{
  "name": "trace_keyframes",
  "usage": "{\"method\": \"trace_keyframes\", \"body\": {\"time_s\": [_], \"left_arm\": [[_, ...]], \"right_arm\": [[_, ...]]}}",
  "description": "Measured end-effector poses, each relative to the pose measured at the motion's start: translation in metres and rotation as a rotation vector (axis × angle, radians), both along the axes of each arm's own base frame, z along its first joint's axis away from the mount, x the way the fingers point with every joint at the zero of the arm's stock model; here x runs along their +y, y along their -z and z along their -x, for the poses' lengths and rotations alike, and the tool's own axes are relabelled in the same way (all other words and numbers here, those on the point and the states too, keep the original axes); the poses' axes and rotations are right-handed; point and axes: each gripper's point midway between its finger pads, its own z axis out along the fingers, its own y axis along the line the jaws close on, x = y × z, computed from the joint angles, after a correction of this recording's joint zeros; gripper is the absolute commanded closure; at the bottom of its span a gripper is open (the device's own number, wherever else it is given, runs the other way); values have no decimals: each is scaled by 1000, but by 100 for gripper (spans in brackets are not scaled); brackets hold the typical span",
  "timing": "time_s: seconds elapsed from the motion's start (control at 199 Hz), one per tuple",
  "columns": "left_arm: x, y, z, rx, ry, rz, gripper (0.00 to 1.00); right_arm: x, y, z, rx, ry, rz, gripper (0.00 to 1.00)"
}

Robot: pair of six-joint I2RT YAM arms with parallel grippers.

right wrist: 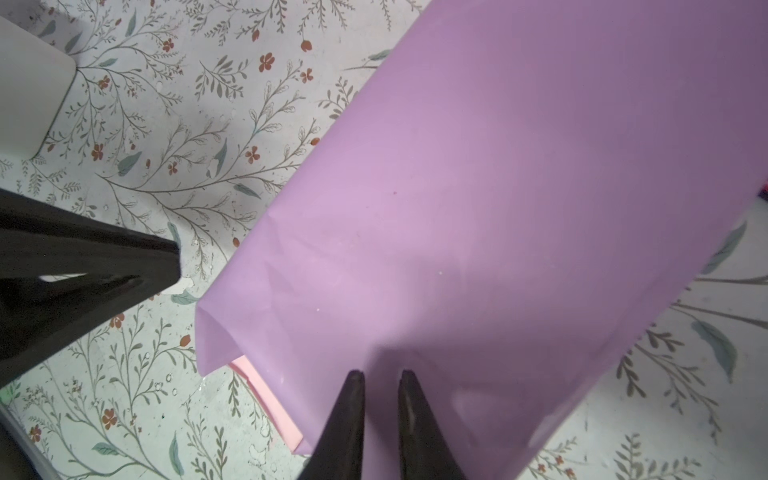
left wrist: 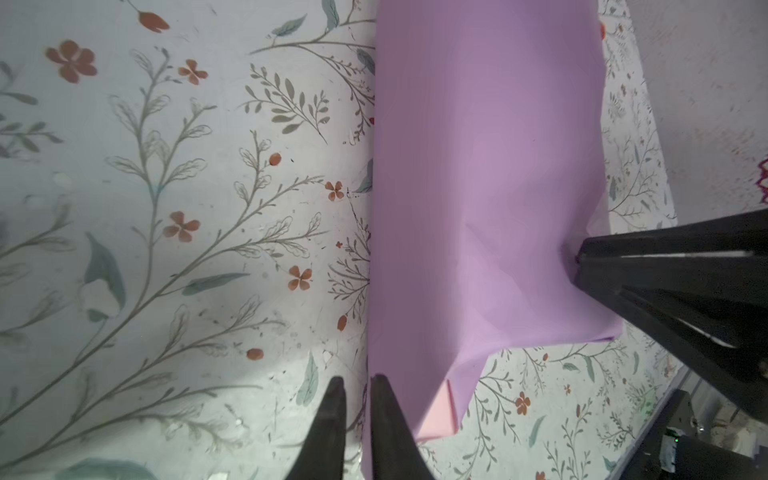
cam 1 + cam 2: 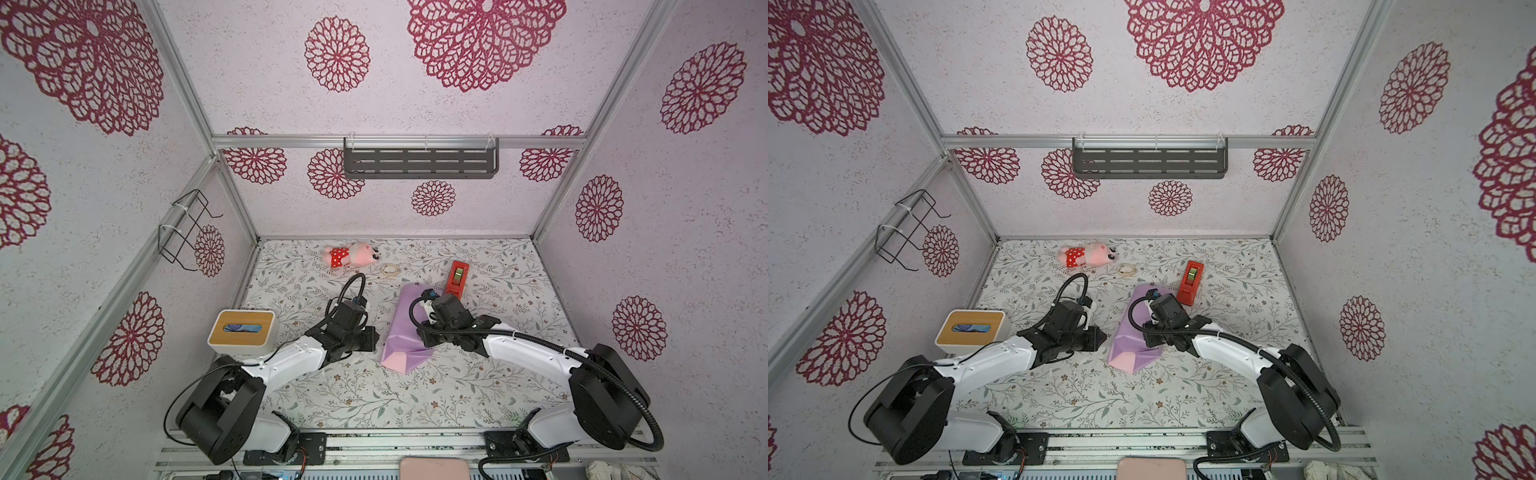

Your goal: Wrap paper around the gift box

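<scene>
Tissue box (image 3: pixel 241 331) sits far left, well apart from the work, so ignore it; your left gripper (image 2: pixel 357 380) lies low just beside the left edge of the paper (image 3: pixel 400 328), jaws drawn nearly together on nothing, tip apart from the sheet in the right wrist view, probably placed there to fence that side or take the edge next; the paper itself lies in the middle of the table (image 3: pixel 374 399) as a long lilac hump, pink face peeking out at the end toward the bottom of both top views; the gift box shows nowhere, so judge it hidden under that hump; your right gripper (image 1: pixel 382 376) is nearly closed too, tips against the lilac face, likely pinning the flap so it can't spring back; can't tell if it pinches a fold; tape dispenser (image 3: pixel 458 277) stands just beyond the paper, handy for sealing the seam.
</scene>
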Motion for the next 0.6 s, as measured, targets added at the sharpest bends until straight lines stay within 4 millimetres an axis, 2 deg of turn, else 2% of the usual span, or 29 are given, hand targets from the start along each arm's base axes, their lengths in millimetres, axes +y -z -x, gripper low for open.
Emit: {"method": "trace_keyframes", "body": {"time_s": [0.292,0.604], "left_arm": [[-24,6,13,30,61,17,94],[-30,6,14,33,67,21,94]], "right_arm": [[0,0,0,0,1,0,82],[0,0,0,0,1,0,83]]}}
